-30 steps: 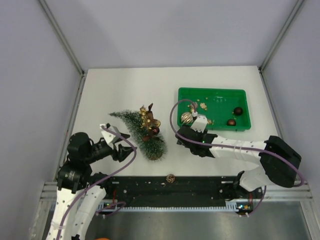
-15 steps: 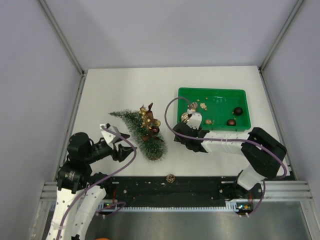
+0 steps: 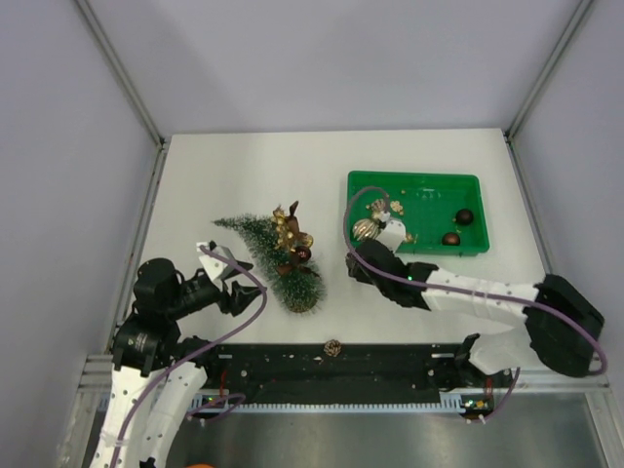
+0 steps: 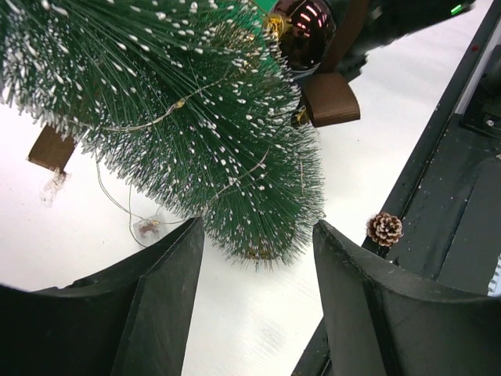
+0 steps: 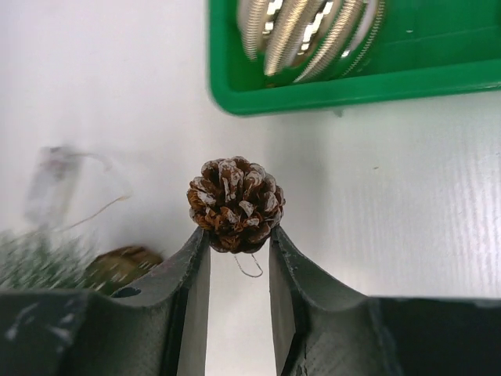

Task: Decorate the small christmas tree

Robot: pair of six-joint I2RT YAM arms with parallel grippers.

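1. Your left gripper (image 4: 257, 232) is open and holds nothing. Its two dark fingers frame the lowest bristles of the tree, and the wrist view shows no contact with them.
2. Just right of that gripper, the small christmas tree (image 3: 276, 255) sits on the white table (image 3: 234, 175) between your two arms. Its tip points to the far left and its round base is nearer you. From above you can tell that it is lying on its side.
3. On the tree's right side you have gold leaves (image 3: 285, 226), a dark red bauble (image 3: 303, 253) and brown ribbon (image 4: 330, 98).
4. A loose pine cone (image 3: 332, 347) lies on the black rail (image 3: 390, 361) at the near edge, right of the tree's base.
5. Your right gripper (image 5: 239, 235) is pinched onto a small frosted pine cone (image 5: 236, 205), held by its lower half between the two fingertips. A thin wire hook hangs under it. It is over bare table, just outside the tray's rim.
6. Farthest right, the green tray (image 3: 414, 176) holds a ribbed gold ball (image 5: 309, 35) at its left end and two dark red balls (image 3: 464, 215) toward its right end.
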